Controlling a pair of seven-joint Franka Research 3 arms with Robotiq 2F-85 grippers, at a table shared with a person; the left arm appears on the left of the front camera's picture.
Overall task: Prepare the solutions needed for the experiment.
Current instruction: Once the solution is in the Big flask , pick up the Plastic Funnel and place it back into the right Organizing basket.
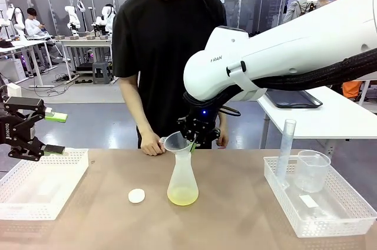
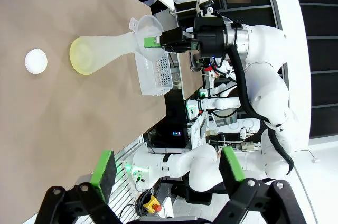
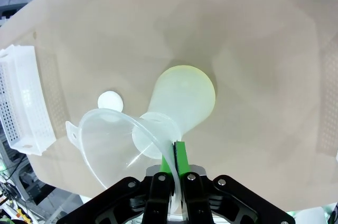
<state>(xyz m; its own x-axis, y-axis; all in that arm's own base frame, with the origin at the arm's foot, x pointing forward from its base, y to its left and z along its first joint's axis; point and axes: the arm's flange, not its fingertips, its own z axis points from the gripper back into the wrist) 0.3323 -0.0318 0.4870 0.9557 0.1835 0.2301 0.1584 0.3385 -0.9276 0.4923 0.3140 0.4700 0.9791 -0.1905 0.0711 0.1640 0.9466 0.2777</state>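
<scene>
Over on the left, the left gripper [image 1: 55,132] hangs above the far edge of a white perforated plastic tray [image 1: 35,203], its green-padded fingers [image 2: 103,168] spread wide with nothing between them. The left wrist view looks past them to the flask, well apart across the brown table [image 1: 235,214].

Moving in, a small white round cap [image 1: 136,196] lies flat on the table, just left of the flask and not touching it.

Centre stage: a translucent conical plastic flask [image 1: 182,179] stands upright, and the pale yellow-green solution [image 1: 182,196] is only a shallow layer at its base. It glows through the wall in the right wrist view too [image 3: 185,84].

At the flask's mouth sits a clear plastic funnel [image 1: 177,141], tilted, bowl leaning to the left. The right gripper [image 1: 192,144] comes down from behind, and the right wrist view settles it: the green pads [image 3: 180,156] are pinched together on the funnel's thin rim. So the liquid lies well below those fingers, down the flask's neck, with the funnel between.

A person's hand [image 1: 152,145] rests on the far table edge just beside the funnel.

Far right, a second white perforated tray [image 1: 318,220] holds a tall clear graduated cylinder [image 1: 287,150] and a clear plastic beaker [image 1: 312,170], both upright, side by side.
</scene>
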